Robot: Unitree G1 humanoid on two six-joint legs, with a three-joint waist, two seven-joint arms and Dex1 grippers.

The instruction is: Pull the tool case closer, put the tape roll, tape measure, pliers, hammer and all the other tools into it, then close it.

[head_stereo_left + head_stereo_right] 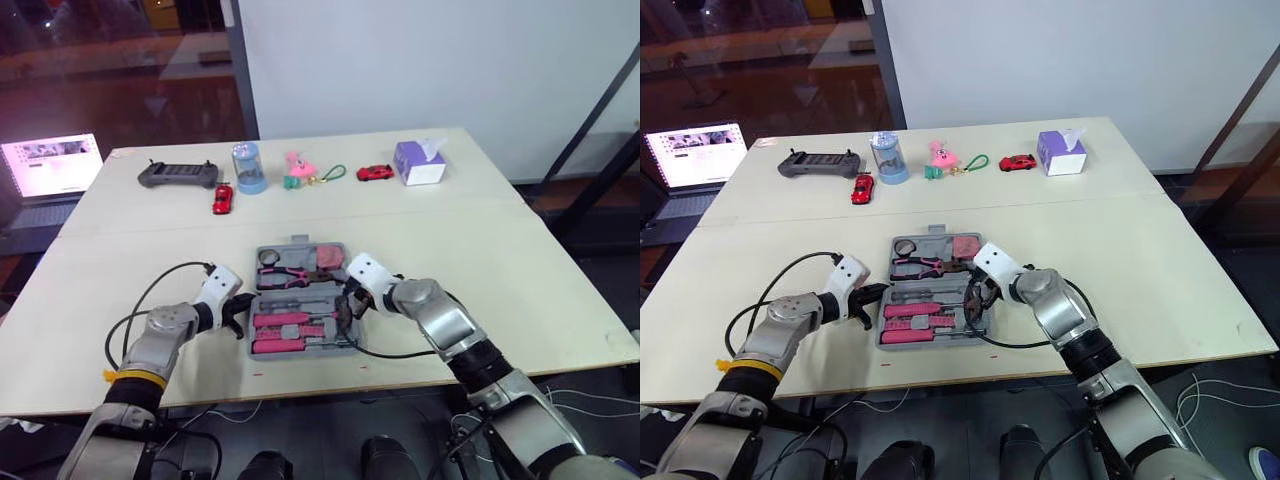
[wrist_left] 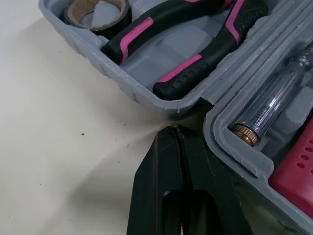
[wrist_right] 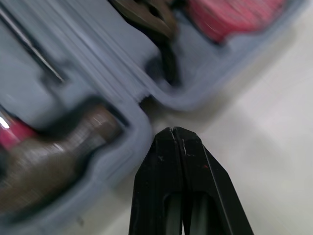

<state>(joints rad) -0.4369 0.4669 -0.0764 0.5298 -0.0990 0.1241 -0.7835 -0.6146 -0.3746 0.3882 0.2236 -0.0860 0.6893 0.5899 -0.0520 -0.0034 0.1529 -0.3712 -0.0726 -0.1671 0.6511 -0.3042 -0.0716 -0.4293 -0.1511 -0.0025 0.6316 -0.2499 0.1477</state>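
Observation:
The grey tool case (image 1: pixel 297 241) lies open near the table's front edge. Its far half holds the tape roll (image 2: pixel 96 12), the pink-and-black pliers (image 2: pixel 195 39) and a pink tape measure (image 1: pixel 330 258). The near half holds pink-handled tools (image 1: pixel 290 333), a clear-handled screwdriver (image 2: pixel 274 103) and the hammer head (image 3: pixel 58 161). My left gripper (image 2: pixel 172 128) is shut and empty, its tip against the case's left side at the hinge notch. My right gripper (image 3: pixel 172 129) is shut and empty at the hinge notch on the right side.
Along the table's far side stand a game controller (image 1: pixel 178 176), a red toy car (image 1: pixel 222 198), a blue jar (image 1: pixel 248 167), a pink toy (image 1: pixel 297 168), another red car (image 1: pixel 375 172) and a tissue box (image 1: pixel 419 162). A laptop (image 1: pixel 50 165) glows at far left.

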